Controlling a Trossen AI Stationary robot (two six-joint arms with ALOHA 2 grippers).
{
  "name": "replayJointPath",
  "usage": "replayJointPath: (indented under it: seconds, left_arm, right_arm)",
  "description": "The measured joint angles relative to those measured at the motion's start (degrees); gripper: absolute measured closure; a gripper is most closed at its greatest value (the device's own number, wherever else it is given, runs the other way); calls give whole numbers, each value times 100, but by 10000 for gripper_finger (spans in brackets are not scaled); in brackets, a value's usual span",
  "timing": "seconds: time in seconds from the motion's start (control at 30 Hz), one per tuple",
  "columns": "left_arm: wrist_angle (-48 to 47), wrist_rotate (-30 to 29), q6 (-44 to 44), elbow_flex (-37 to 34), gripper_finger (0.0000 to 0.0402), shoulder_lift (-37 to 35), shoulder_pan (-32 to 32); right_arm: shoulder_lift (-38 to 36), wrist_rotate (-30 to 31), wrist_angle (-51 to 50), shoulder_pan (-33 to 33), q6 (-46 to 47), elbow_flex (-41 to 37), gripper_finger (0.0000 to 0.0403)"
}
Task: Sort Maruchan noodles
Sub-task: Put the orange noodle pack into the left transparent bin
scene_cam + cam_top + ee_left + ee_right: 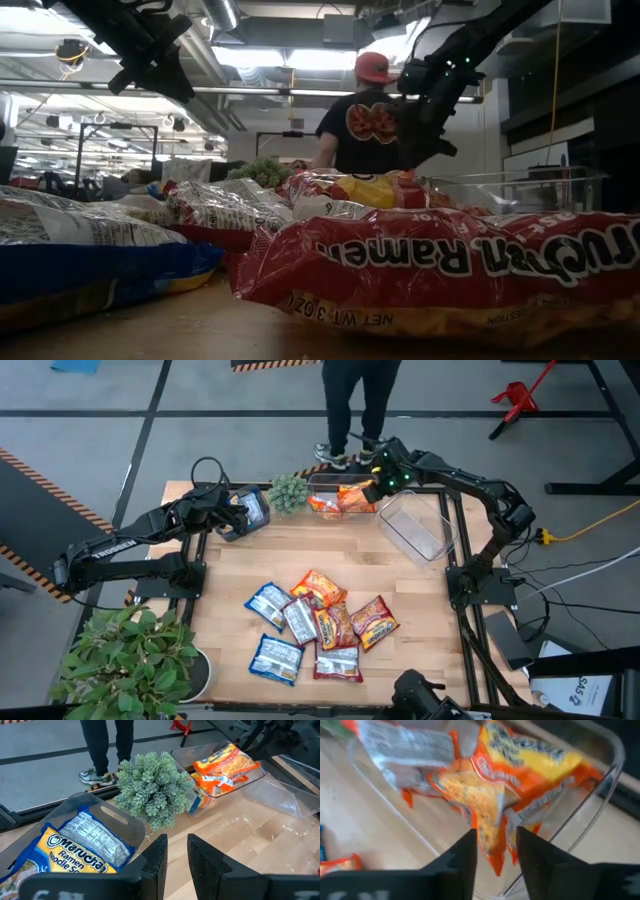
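Several Maruchan noodles packets, blue, orange and red, lie in a loose pile on the wooden table's near middle. A blue packet lies in a clear bin at the far left, with my left gripper open just above it and nothing between its fingers. Orange packets lie in the middle clear bin at the far edge. My right gripper hangs over that bin, pointing steeply down, its fingers apart. My right gripper comes from above into the middle bin. One orange packet's corner shows in the gap between its two spread fingers, while the rest of that packet lies on the others in the bin. I cannot tell whether either finger touches it.
A small green plant stands between the left and middle bins. A third clear bin sits at the far right. A large leafy plant stands at the near left corner. A person stands just beyond the far edge.
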Motion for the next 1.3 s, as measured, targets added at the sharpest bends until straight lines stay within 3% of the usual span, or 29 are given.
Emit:
replayJointPath:
  seconds: [0.17, 0.3, 0.47, 0.53, 0.7, 0.83, 1.3]
  left_arm:
    - [0, 4, -31, 0, 333, 1, 0]
    - [1, 6, -146, 0, 333, 1, 0]
    - [0, 6, -146, 0, 333, -1, 0]
    - [1, 6, -146, 0, 333, 0, 0]
    - [2, 6, -144, 0, 333, 0, 0]
    - [0, 108, -125, 0, 333, 1, 0]
    - [-149, 183, -98, 0, 333, 1, 0]
  right_arm:
    - [-195, -96, -564, -17, -77, 558, 244]
    - [-369, -602, -1327, 230, -145, 936, 240]
    - [-463, -612, -1495, 1439, -105, 709, 240]
    - [-453, -374, -1143, 2066, 0, 451, 240]
    - [-253, 616, 850, 3396, 717, -328, 239]
    - [26, 647, 1521, 3823, 940, -530, 229]
    - [1562, 233, 1973, 4419, 1385, -542, 55]
